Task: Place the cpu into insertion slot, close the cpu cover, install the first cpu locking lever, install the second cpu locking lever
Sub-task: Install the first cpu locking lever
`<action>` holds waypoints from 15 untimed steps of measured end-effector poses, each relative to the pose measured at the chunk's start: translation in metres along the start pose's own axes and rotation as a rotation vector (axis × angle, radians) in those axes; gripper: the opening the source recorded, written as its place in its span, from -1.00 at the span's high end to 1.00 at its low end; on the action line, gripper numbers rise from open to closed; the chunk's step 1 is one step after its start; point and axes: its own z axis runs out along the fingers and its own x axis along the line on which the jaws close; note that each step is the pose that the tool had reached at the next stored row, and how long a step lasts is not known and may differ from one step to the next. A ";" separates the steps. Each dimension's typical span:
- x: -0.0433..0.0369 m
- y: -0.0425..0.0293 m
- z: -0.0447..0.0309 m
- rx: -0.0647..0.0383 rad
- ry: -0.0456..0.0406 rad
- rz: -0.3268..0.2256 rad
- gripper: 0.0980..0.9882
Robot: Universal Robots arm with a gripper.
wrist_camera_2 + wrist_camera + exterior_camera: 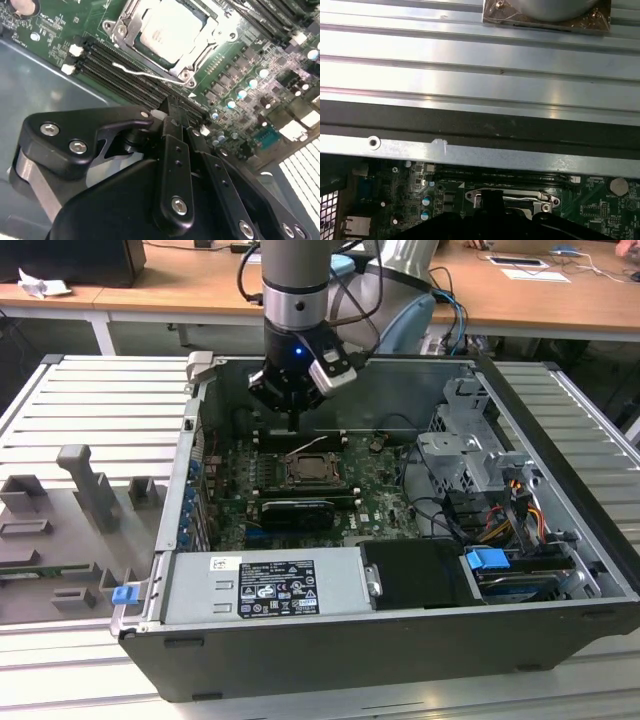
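The cpu (167, 27) lies flat in the insertion slot (118, 30) on the green board, its pale metal top showing. The silvery cpu cover (210, 31) is down around it. A thin wire locking lever (142, 74) stands free along the socket's side toward the memory slots; in the exterior view this lever (316, 444) rises above the socket (305, 470). My gripper (172, 106) hangs just above the memory slots beside that lever, its fingers together with nothing between them. In the exterior view the gripper (293, 422) is behind the socket, inside the open case.
Black memory slots (115, 70) run under the gripper. A black card (295, 510) lies in front of the socket, with the power supply (265, 585) in front of it and a drive cage (465, 455) with cables at the exterior view's right. The case wall (470, 130) stands close behind.
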 end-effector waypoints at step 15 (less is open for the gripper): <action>-0.0204 -0.0028 0.0203 -0.030 -0.0007 -0.019 0.98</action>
